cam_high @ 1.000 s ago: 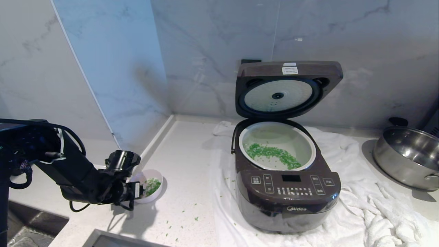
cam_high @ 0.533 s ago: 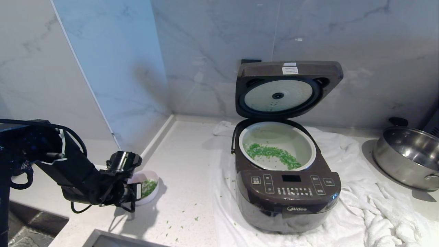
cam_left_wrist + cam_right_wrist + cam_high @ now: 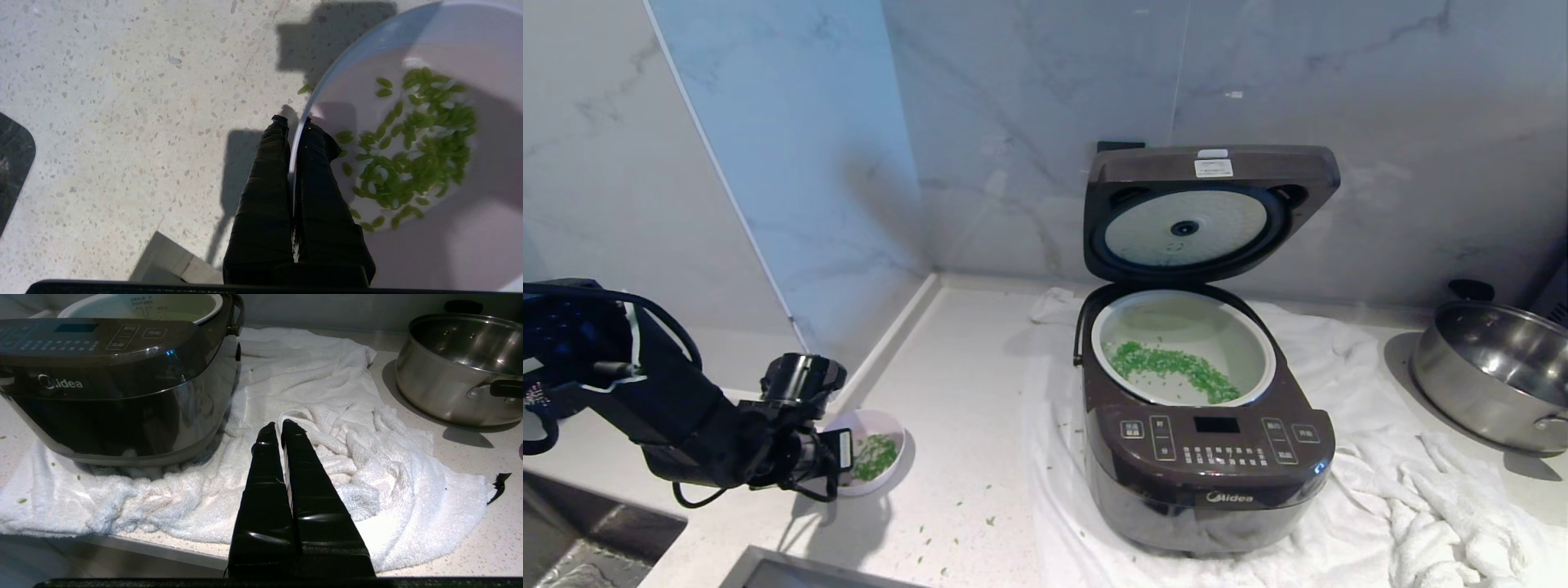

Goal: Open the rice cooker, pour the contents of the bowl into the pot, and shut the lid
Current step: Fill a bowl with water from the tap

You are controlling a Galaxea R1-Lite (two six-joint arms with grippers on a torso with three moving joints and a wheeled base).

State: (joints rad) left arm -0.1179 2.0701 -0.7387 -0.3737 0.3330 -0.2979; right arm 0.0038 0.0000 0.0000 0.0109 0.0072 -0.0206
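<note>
Left gripper point(image 3: 293, 122) sits low at near-left of the speckled counter point(image 3: 964, 392), its two black fingers point(image 3: 265, 179) pinched on the bowl point(image 3: 876, 457) rim: in the left wrist view the thin pale rim runs right btwn the jaws, one finger outside the wall, the other inside. Bowl is pale pink outside, white inside, w/ a loose heap of green bits point(image 3: 412, 151) on the far side of the inner finger, not touching it. Can't tell if the bowl rests on the counter or is just off it. A few stray green bits lie on the counter near the bowl and toward the cooker. Midea rice cooker point(image 3: 1209, 465) stands well apart to the right, on a crumpled white towel point(image 3: 1405, 490); its lid point(image 3: 1209, 204) is swung up at the far side, white dimpled disc facing fwd. Inner pot point(image 3: 1262, 343) is exposed, w/ a band of green bits on its floor. Steel pot point(image 3: 1486, 376) w/ black handle sits at far right, beside the towel edge. Right gripper point(image 3: 282, 426) hangs near the counter's near edge, over the towel, right of the cooker's front; jaws together, holding nothing.
</note>
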